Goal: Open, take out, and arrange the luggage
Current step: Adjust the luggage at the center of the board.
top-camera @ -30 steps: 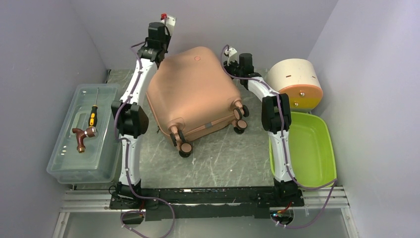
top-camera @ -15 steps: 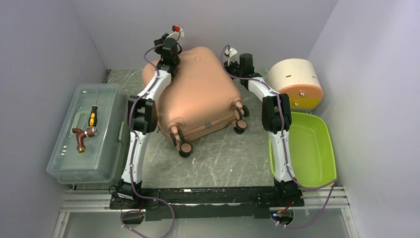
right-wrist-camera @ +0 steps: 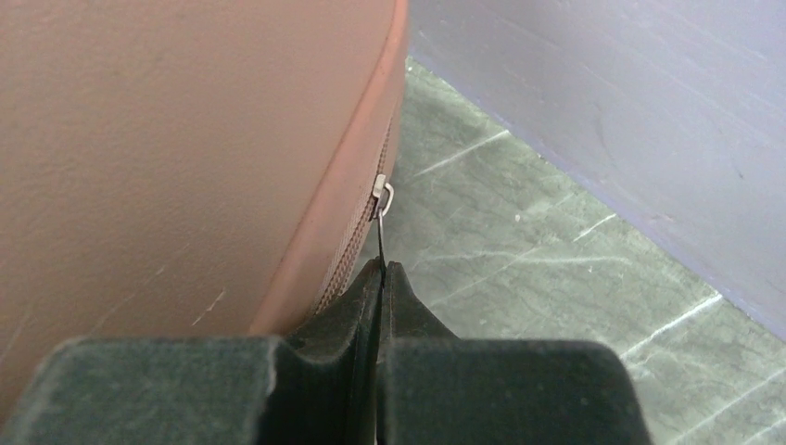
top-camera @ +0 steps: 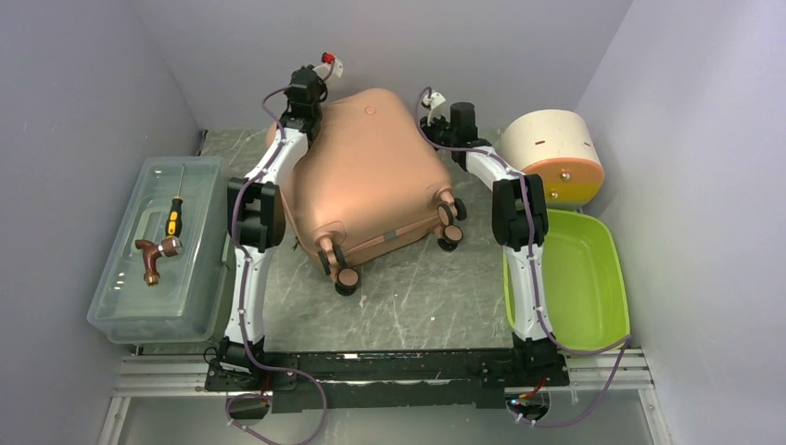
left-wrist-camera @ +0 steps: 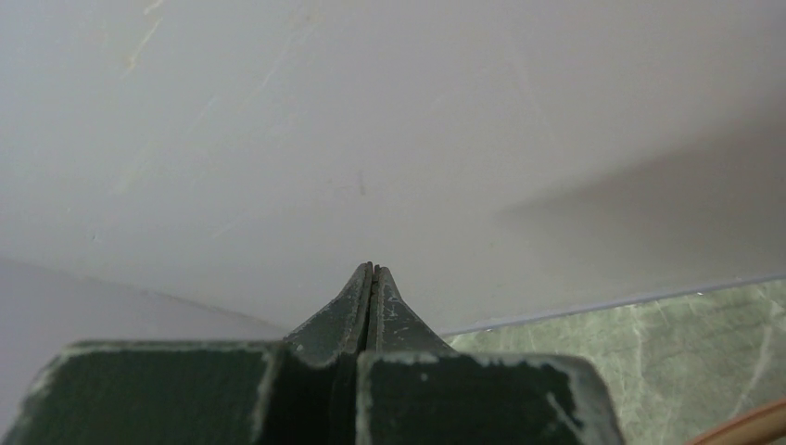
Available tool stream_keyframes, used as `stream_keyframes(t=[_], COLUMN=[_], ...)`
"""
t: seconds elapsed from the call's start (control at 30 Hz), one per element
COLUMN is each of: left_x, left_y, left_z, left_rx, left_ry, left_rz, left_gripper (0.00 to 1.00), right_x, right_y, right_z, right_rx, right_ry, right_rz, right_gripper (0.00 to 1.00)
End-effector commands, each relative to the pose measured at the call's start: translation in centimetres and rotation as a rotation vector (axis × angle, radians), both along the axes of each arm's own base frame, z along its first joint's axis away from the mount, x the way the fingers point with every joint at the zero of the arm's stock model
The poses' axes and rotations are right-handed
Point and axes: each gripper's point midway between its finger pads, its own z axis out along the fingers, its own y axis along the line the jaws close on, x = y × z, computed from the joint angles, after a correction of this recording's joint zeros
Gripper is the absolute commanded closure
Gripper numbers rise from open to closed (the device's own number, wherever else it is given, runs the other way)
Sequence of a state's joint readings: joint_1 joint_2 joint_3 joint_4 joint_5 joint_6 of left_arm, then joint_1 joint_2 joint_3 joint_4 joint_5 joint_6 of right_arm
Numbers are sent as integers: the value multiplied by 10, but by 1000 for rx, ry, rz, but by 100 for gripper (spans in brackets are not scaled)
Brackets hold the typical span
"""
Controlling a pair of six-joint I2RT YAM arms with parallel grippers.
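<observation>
Pink suitcase (top-camera: 366,176) lay closed at the centre of the frame, right gripper (right-wrist-camera: 381,267) pinched its zipper pull (right-wrist-camera: 382,227) at upper right, left gripper (left-wrist-camera: 372,271) pressed together on nothing at upper left, facing the wall (left-wrist-camera: 371,111)

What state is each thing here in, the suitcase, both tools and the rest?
Luggage: shut, lying on its broad side.
Right tool: shut on the zipper pull.
Left tool: shut, holding nothing.
Lime-green tray: upright, nothing visible inside.
Screwdriver: lying flat in or on the clear bin.
</observation>
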State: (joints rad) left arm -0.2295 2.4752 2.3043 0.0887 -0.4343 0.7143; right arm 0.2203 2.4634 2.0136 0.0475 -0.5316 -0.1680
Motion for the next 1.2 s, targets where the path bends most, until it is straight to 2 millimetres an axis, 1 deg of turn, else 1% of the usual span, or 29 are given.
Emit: stream_keyframes(t=[0.0,0.13,0.2,0.27,0.43,0.47,0.57,0.63,0.77,0.87,1.0,1.07,1.17], left_x=[-49,-64,-72,-79,-101,-108,-122,-132,-145,-156,-173,-180,-190], left_y=[-104,-133,-146,-157,-182,-189,-204,-214,-228,-235,-240,-243,-248], left_z=[-137,-155,-160,-165,-181,-185,-192,-193,-189,-187,-190,-190,-187], left_rx=[109,55,39,36,32,26,7,-2,-24,-35,-40,-47,-66], left_ry=[471,566,600,626,710,731,781,812,847,874,927,945,970], left_rz=[-348,-446,-493,-528,-616,-643,-699,-742,-804,-841,-883,-899,-932], left_gripper=[100,100,100,100,100,100,100,100,100,100,100,100,100], right_x=[-34,-61,-70,-80,-99,-106,-128,-145,-177,-194,-213,-227,-241], right_y=[-13,-10,-8,-4,7,9,18,28,46,56,65,70,71], right_z=[-23,-17,-5,2,0,-3,-1,1,2,6,13,11,9], right_rx=[-56,-59,-50,-49,-50,-50,-48,-42,-26,-19,-1,10,14], right_ry=[97,73,26,27,116,125,120,126,156,165,172,198,226], right_rz=[54,139,147,174,233,247,288,326,392,423,456,473,478], right_gripper=[100,100,100,100,100,100,100,100,100,100,100,100,100])
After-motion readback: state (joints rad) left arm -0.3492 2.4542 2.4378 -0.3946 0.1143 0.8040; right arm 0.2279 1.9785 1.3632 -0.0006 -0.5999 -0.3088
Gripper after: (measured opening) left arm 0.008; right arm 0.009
